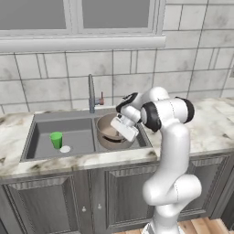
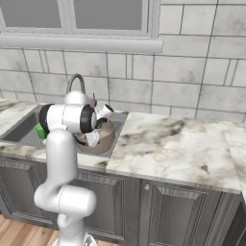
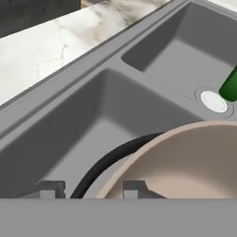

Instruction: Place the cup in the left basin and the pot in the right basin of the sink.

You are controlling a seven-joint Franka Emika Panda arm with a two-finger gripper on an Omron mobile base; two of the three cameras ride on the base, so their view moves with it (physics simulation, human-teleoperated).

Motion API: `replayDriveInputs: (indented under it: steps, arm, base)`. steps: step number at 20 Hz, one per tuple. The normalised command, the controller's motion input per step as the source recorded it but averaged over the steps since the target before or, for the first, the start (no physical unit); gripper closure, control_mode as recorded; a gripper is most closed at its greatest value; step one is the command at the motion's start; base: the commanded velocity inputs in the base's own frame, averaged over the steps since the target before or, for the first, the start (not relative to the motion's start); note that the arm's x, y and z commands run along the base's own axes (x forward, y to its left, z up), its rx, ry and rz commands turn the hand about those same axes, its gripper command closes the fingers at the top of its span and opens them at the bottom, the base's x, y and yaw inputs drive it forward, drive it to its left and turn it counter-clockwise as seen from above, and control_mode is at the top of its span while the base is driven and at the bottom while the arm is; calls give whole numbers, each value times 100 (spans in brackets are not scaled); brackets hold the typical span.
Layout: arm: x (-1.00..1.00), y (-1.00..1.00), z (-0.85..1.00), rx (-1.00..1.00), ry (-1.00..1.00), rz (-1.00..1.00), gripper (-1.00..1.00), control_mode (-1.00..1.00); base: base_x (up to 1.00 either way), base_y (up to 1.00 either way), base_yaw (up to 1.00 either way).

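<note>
Within the right basin (image 1: 142,137) sits a wide grey-brown pot (image 1: 109,132).

Sinks: one (image 1: 87,119), set in the counter under the window
Basins: two, left (image 1: 77,137) and right (image 1: 145,139), side by side
Drains: one seen (image 1: 65,149), in the left basin
Cups: one (image 1: 56,140), green, upright in the left basin
Pots: one (image 1: 109,132), in the right basin
Faucets: one (image 1: 92,94), at the sink's far edge
Windows: two panes (image 1: 77,13)
Cabinet doors: three seen (image 1: 41,205), below the counter
</note>
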Motion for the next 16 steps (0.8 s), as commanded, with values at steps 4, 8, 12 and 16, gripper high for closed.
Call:
replayDriveInputs:
  steps: [4,8,12,16]
  arm:
    - [26,4,-83,0,4,13,100,-100]
    - [14,8,-96,0,2,13,100,-100]
    - [8,12,-99,0,1,13,100,-100]
    - [5,19,-66,-1,0,12,-100,-100]
  base:
    - [0,0,0]
    - [0,0,0]
    - [0,0,0]
    - [0,0,0]
